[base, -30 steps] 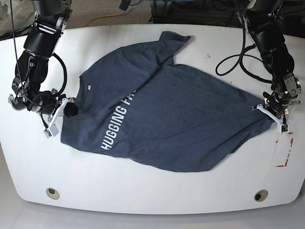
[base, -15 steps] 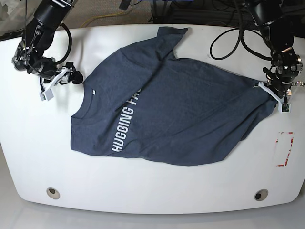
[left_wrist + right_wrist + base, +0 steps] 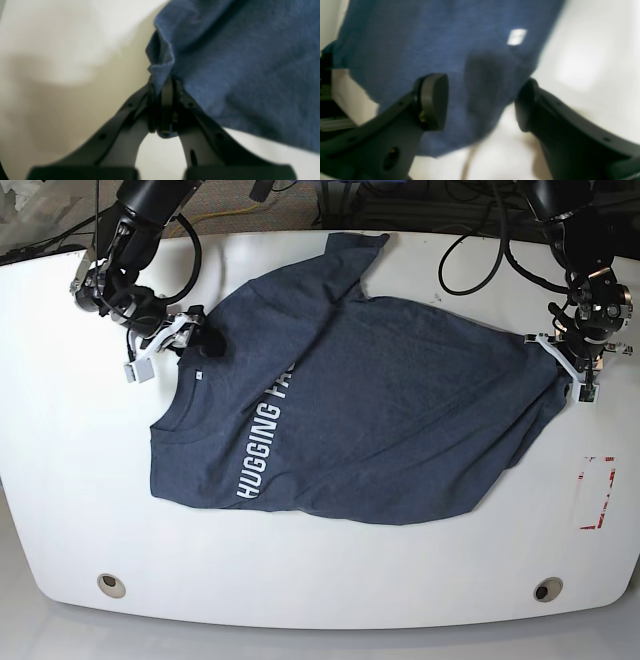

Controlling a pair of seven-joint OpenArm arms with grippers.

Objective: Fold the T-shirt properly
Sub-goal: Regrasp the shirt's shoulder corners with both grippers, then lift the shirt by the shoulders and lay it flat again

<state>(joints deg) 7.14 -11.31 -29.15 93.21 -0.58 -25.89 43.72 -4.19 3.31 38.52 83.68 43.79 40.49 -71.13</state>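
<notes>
The T-shirt (image 3: 380, 420) lies spread on the white table (image 3: 80, 480), dark navy-grey, with white lettering (image 3: 262, 448) running up its chest. My left gripper (image 3: 162, 97) is shut on a bunched edge of the T-shirt (image 3: 225, 62); in the base view this left gripper (image 3: 560, 355) is at the shirt's far right corner. My right gripper (image 3: 203, 340) hovers at the neckline with jaws open. In the right wrist view its fingers (image 3: 433, 100) stand wide apart over the T-shirt (image 3: 432, 42), near a small white tag (image 3: 517, 36).
A red tape outline (image 3: 597, 492) marks the table at the right. Two round holes (image 3: 111, 584) (image 3: 547, 589) sit near the front edge. Cables (image 3: 480, 255) trail along the back edge behind the upper sleeve (image 3: 360, 250).
My right gripper let go of the shirt's left edge, opened, and moved back and then right to the neckline. The left gripper carried its corner toward the back, shifting the shirt.
</notes>
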